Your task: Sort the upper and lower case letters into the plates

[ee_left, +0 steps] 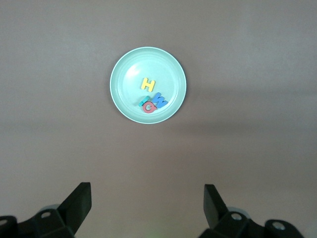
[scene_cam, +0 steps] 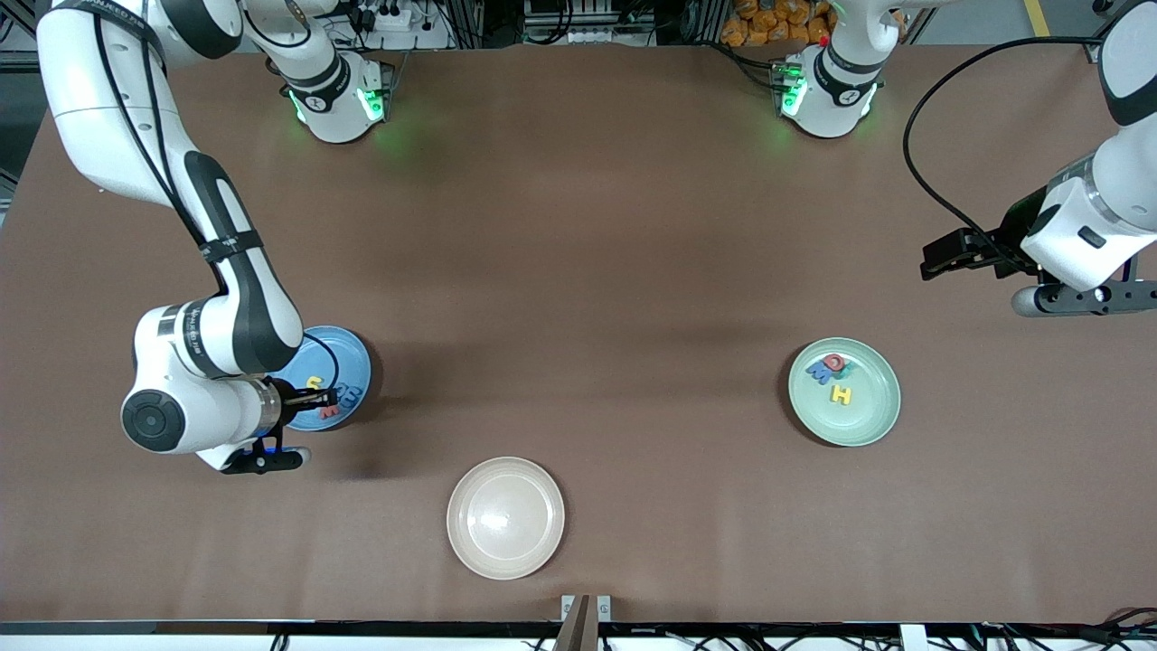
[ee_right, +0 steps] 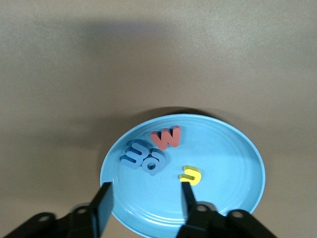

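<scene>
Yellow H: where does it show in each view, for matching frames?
Front view: yellow H lies in the mint green plate, toward the left arm's end of the table, nearer the camera than the red letter.
Left wrist view: yellow H sits inside the same plate, above the blue W.
Right wrist view: not in it.
Shared landmark: the mint green plate.

I'm seeing a brown table [scene_cam: 578,271] filling the view, green light glowing on it at eleven and one o'clock, cables [scene_cam: 578,23] and orange bags [scene_cam: 773,23] lying at twelve.
</scene>
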Available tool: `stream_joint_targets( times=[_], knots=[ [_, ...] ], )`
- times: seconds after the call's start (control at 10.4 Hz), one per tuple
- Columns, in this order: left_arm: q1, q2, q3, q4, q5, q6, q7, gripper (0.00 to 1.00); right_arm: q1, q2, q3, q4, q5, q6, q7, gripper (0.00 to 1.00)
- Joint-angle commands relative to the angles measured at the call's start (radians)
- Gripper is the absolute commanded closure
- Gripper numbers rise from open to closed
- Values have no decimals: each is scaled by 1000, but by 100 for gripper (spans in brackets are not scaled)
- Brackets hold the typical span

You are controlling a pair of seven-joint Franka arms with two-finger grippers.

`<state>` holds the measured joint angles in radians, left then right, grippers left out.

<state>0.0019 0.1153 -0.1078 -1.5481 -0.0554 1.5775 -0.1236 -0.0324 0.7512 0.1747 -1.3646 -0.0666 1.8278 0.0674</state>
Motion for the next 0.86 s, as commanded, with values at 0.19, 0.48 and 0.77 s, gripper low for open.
stream_joint_targets(
  times=[0.19,0.48,0.77],
  knots=[
    [27,12,7,8,-12,21,65,0,-14,-82,15,-10,-2,-68,12,0],
    [26,9,5,3,17,47,26,0,-55,-215,17,-11,1,-160,8,0],
    [24,-12,-7,-10,97,78,36,0,-93,-320,23,-16,4,-231,-6,0]
  ],
)
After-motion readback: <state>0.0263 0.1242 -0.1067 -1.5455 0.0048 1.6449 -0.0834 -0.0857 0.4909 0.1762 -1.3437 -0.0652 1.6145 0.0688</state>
